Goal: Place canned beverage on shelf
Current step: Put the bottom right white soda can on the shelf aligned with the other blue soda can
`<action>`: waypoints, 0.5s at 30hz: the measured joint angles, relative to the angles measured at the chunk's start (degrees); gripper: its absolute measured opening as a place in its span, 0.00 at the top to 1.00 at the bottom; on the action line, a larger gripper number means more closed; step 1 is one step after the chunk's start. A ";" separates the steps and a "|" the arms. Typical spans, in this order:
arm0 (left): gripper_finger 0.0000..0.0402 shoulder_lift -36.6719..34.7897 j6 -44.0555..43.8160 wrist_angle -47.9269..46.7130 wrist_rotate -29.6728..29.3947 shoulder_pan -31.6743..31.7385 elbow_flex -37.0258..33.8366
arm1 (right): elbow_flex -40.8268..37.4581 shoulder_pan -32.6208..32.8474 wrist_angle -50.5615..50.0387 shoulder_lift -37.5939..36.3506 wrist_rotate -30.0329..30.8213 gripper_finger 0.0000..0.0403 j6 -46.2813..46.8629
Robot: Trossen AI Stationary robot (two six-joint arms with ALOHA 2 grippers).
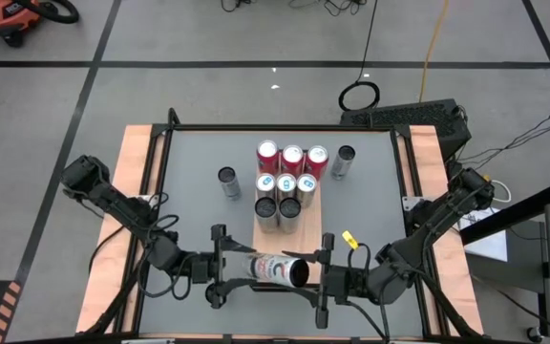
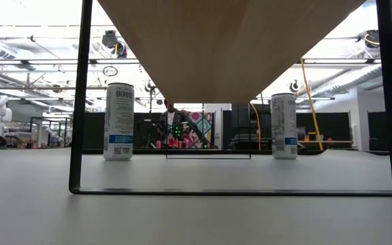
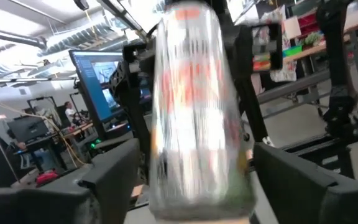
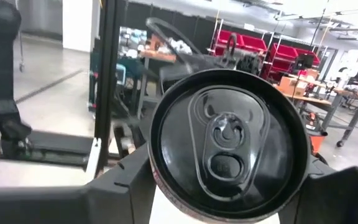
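A white-and-red can (image 1: 273, 268) hangs level above the table's near edge, between my two grippers. Its dark top end (image 4: 229, 143) faces my right gripper (image 1: 304, 275), which is shut on it. My left gripper (image 1: 242, 268) is open around the can's other end (image 3: 194, 112); a gap shows beside one finger (image 3: 114, 180). The shelf (image 1: 306, 215), a light-brown board on a dark frame, stands at mid-table with several upright cans on it. My right gripper pinches the can between its two fingers (image 4: 126, 186) on the side wall just behind the top rim (image 4: 157, 180). The fingers come level from the table's right side and lie along the can. The can is lifted clear and lies level, top toward this gripper.
Two loose cans stand upright on the grey tabletop, one left of the shelf (image 1: 228, 182) and one at its far right (image 1: 344, 162); the low view shows both (image 2: 119, 121) (image 2: 284, 126). A small yellow tag hangs on my right arm's cable.
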 joint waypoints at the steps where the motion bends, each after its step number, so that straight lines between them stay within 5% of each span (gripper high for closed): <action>1: 0.21 -0.06 -0.57 0.14 -0.26 -0.22 0.02 | -0.05 0.25 -0.72 -0.31 0.07 0.52 -0.04; 9: 0.07 -0.08 -3.79 -0.11 -4.88 -1.54 0.04 | -0.02 1.15 -16.19 -6.65 -1.15 0.53 6.80; 15: 0.07 -0.06 -5.25 -0.18 -8.68 -1.41 0.04 | -0.02 -0.60 -32.37 -13.86 -10.43 0.53 15.57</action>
